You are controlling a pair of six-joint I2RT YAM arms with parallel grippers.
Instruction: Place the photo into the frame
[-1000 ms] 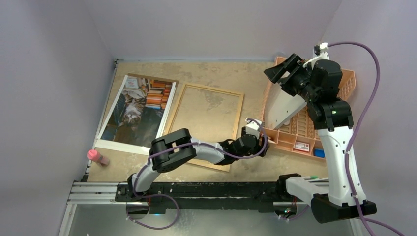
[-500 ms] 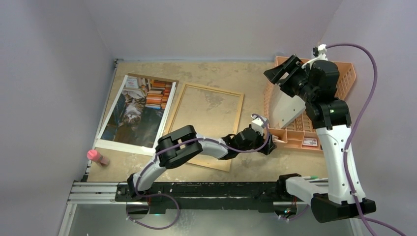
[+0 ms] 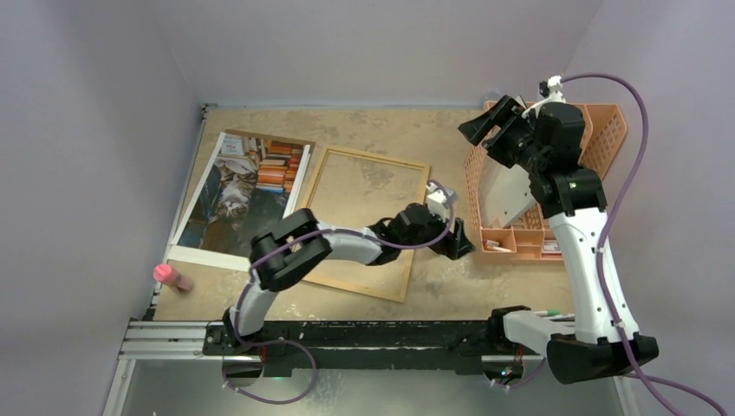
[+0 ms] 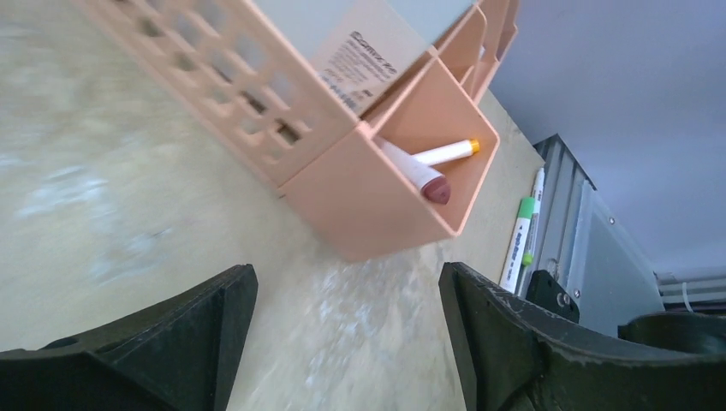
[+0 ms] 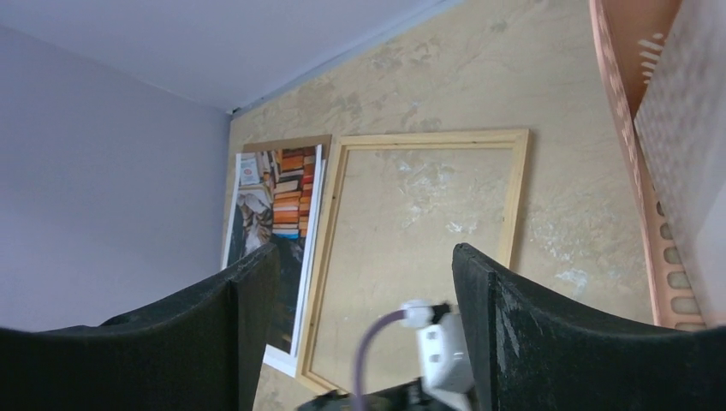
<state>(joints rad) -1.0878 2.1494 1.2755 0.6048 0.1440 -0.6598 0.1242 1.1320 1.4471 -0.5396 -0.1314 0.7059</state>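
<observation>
Two arms at one table, listed from the near edge outward.

- **Near left:** a small pink cylinder (image 3: 171,276) lies close to the table (image 3: 390,126) edge.
- **Left gripper (image 3: 458,245):** low over bare tabletop, just off the near corner of the orange rack (image 3: 472,186). Its jaws are spread wide with nothing between them.
- **Rack's near corner compartment:** an orange-capped pen and a tube with a dark red end.
- **Middle:** the frame (image 3: 364,199) lies flat, with the left arm reaching across its near left corner and right side.
- **Just beside it, to the left:** the photo (image 3: 243,186) lies flat and face up, outside the frame.
- **Far right:** a grey-white board (image 3: 507,186) leans inside the rack's tall basket section.
- **Right gripper (image 3: 490,121):** raised above the basket's far left corner, jaws wide, holding nothing.
</observation>
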